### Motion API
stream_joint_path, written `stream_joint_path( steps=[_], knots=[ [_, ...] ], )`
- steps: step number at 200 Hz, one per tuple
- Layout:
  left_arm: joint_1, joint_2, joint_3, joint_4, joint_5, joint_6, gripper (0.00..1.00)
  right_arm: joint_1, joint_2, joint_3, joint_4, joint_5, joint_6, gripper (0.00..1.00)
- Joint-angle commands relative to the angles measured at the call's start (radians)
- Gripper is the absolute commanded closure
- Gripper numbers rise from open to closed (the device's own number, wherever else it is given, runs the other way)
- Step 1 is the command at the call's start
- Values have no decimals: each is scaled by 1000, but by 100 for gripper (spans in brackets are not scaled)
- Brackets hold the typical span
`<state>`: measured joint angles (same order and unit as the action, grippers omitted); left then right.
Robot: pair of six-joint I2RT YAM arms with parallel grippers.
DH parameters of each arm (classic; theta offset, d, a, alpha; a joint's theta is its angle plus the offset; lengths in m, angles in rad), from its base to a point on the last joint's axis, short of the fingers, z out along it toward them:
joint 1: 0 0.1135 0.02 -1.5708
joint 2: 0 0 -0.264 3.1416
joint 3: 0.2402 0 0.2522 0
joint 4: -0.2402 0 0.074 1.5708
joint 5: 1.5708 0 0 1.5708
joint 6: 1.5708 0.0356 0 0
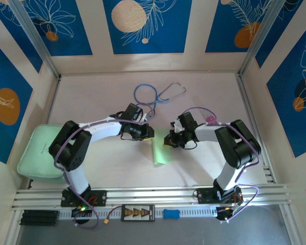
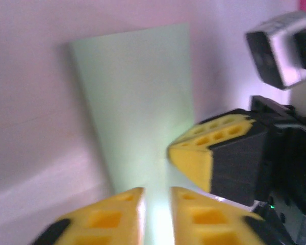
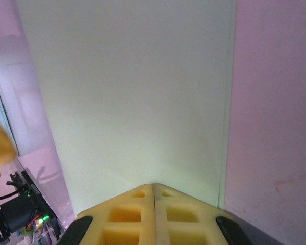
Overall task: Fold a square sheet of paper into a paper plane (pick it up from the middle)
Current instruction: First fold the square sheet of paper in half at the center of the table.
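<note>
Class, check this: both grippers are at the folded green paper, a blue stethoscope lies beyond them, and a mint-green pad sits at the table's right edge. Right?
No. The top view shows the mint-green pad at the left edge of the table. The left gripper and right gripper are at the folded green paper, and the blue stethoscope lies beyond them.

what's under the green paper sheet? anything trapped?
Bare table shows along the visible edges of the square sheet of paper, with nothing poking out from under it. The patch directly beneath is covered by the sheet itself, so it can't be checked.
</note>
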<state>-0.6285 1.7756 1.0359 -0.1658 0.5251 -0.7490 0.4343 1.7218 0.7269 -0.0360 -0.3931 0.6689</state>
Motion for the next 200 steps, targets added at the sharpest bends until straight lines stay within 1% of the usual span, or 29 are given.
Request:
stream_joint_path(
  steps=[1, 24, 37, 50, 79, 147, 174, 200],
  knots=[
    [4, 8, -51, 202, 140, -73, 89, -11, 53, -26, -97, 100, -20, 99],
    [6, 47, -82, 337, 215, -140, 100, -10, 53, -27, -99, 102, -18, 99],
    [6, 63, -98, 383, 227, -161, 100, -11, 53, -28, -99, 102, -17, 100],
    [6, 78, -108, 394, 230, -165, 100, -11, 52, -29, -101, 103, -17, 100],
    [7, 112, -123, 354, 209, -126, 100, -10, 51, -34, -99, 105, -12, 100],
    [21, 161, -187, 227, 101, 46, 100, -9, 46, -64, -72, 105, 11, 100],
    [27, 112, -192, 245, 112, 20, 100, -3, 44, -65, -72, 108, 17, 100],
    [22, 30, -160, 246, 152, -49, 100, -2, 36, -62, -80, 114, 17, 100]
  ],
)
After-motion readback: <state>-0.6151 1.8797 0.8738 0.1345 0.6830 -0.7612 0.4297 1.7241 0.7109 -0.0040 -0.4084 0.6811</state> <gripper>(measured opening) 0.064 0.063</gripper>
